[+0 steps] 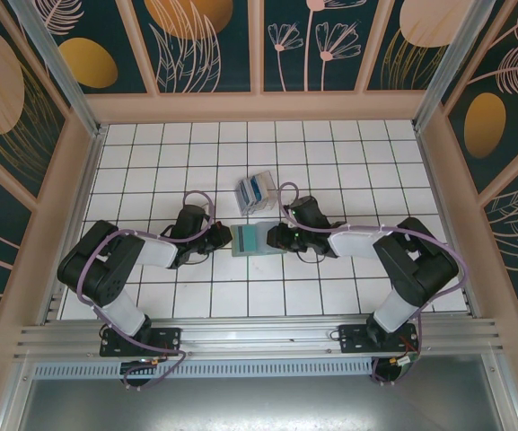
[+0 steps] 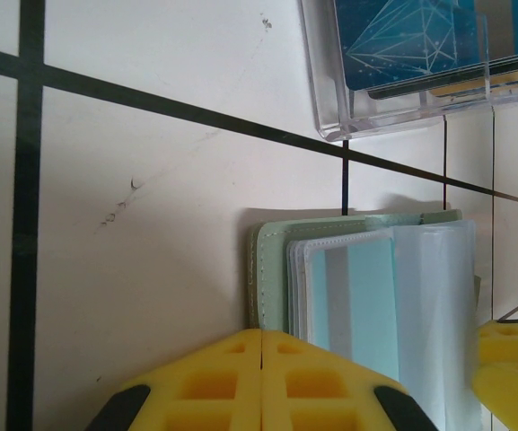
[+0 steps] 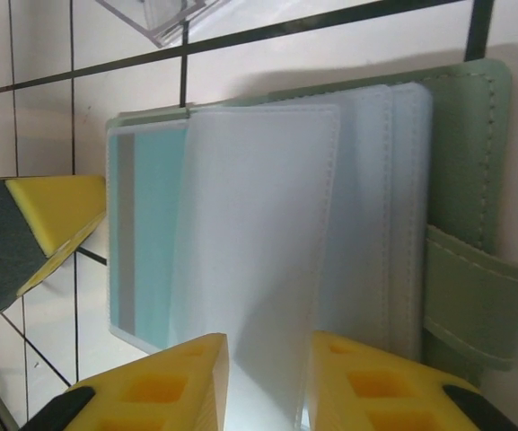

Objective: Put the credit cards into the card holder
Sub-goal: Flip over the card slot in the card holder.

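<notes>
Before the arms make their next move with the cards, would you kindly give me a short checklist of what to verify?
1. Card holder lies open: ok.
2. Teal card sits inside a clear sleeve: ok.
3. Left gripper holds a card: not ok; its fingers are shut on the card holder's edge.
4. Right gripper open at the sleeve's edge: ok; whether it touches the sleeve, cannot tell.
5. Clear box emptied: not ok; a blue card lies inside.
</notes>
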Robot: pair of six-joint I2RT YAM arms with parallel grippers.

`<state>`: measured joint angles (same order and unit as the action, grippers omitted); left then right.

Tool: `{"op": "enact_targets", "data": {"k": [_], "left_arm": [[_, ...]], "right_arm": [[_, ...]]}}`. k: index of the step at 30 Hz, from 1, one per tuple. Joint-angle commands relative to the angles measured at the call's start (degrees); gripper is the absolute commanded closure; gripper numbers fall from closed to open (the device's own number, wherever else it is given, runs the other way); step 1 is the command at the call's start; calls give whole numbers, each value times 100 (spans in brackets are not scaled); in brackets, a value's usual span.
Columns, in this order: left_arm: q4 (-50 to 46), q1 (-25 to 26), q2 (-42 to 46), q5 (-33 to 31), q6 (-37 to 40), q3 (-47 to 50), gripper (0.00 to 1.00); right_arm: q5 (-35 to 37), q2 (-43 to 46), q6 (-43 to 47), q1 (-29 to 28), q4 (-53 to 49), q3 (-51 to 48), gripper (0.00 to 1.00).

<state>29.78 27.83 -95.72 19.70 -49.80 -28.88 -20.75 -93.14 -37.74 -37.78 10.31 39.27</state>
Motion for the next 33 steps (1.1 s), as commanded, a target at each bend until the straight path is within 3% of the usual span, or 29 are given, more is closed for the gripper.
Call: {"op": "enact_targets", "data": {"k": [1,4,6,14,17,20,25,29,31,33], "left_arm": [[-332,32,-88,-32,98,14,91],[-388,38,-11,-55,128,10,86],[-392,21,93,5,120,7,70],[-451,-271,434,-40,-120,103,42],[-308,-474,563,-19,-171,241,38],[-540,-574,722,-166,-95,219,38],[-864,-578,833,-468,162,96,36],[-753,-577,658,-224,144,12,36],[-581,-577,604,-257,78,83,36],[-545,-578,549,-265,14,81,36]], "right_arm": [[-235,253,108,-54,294,123,67],[-429,200,83,-105,608,142,65],[-524,143,35,-188,844,150,66],[-732,-478,-298,-576,1858,168,66],[-971,-677,-492,-632,2260,108,66],[-799,-430,-341,-569,1993,125,65],[469,229,675,-435,584,696,53],[1618,346,1344,-274,-410,1499,42],[1914,100,1471,-93,-826,1949,37],[1573,-221,1631,150,-1092,2331,33]]}}
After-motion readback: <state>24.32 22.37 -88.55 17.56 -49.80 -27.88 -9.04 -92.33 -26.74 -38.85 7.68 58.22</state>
